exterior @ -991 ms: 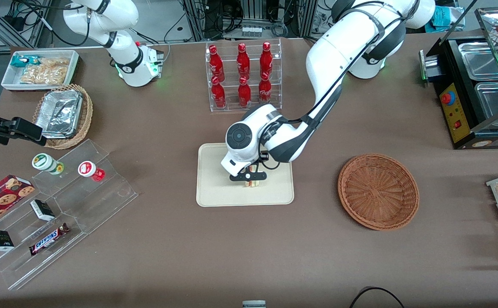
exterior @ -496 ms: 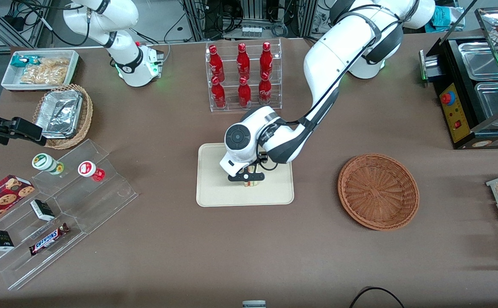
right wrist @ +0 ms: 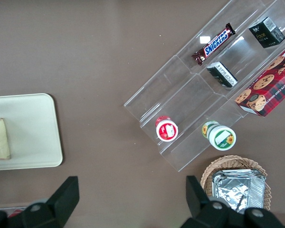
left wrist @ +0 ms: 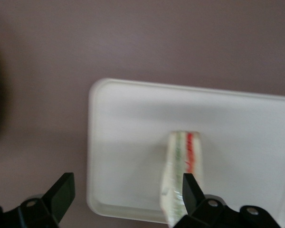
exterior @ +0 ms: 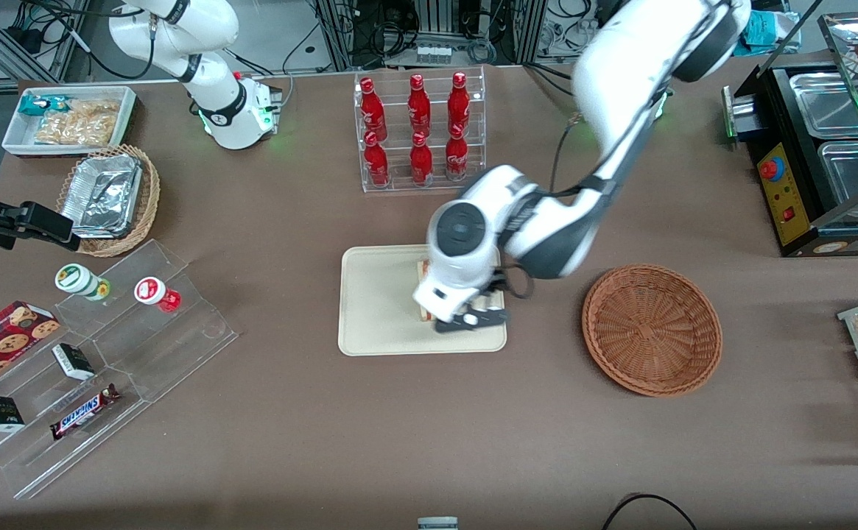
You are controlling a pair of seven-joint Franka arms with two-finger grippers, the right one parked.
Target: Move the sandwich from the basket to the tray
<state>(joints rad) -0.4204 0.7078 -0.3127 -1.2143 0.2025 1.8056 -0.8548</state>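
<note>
The sandwich (exterior: 423,293) lies on the cream tray (exterior: 377,309), mostly hidden under my wrist in the front view. In the left wrist view the sandwich (left wrist: 183,175) shows its pink and green cut edge on the tray (left wrist: 123,142). My left gripper (exterior: 473,319) hovers above the tray's edge nearest the basket, open and empty (left wrist: 126,194). One fingertip (left wrist: 190,187) is over the sandwich and does not grip it. The reddish-brown basket (exterior: 652,330) stands empty toward the working arm's end. The right wrist view shows the sandwich (right wrist: 0,139) on the tray (right wrist: 33,133).
A clear rack of red bottles (exterior: 420,132) stands farther from the front camera than the tray. A clear stepped stand with snacks (exterior: 97,368) and a tan basket of foil trays (exterior: 108,199) lie toward the parked arm's end. A black warmer (exterior: 819,147) stands at the working arm's end.
My gripper has opened and let go of the sandwich, which now lies on the tray. The gripper has risen and moved toward the basket.
</note>
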